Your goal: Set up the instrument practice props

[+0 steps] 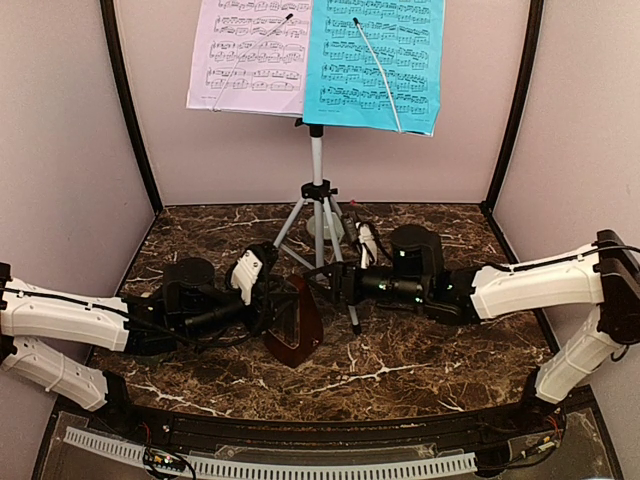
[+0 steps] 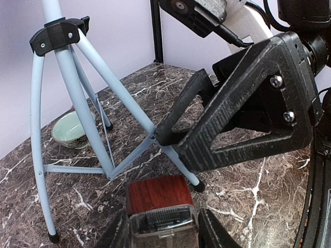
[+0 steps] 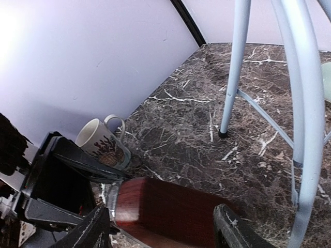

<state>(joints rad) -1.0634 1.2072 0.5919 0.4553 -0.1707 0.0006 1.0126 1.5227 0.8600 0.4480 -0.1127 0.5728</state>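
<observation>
Gripping the dark wooden metronome [image 1: 293,322] on the table [image 1: 430,370], just before the legs of the music stand [image 1: 317,190], the left pincer [image 2: 163,232] is closed on its sides. The right pincer [image 3: 163,227] gapes wide short of it. Best to move the right in and close it on the metronome, clear of the stand's leg.

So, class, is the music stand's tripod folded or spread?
Spread: the music stand's legs splay from the collar, feet apart on the tabletop.
</observation>
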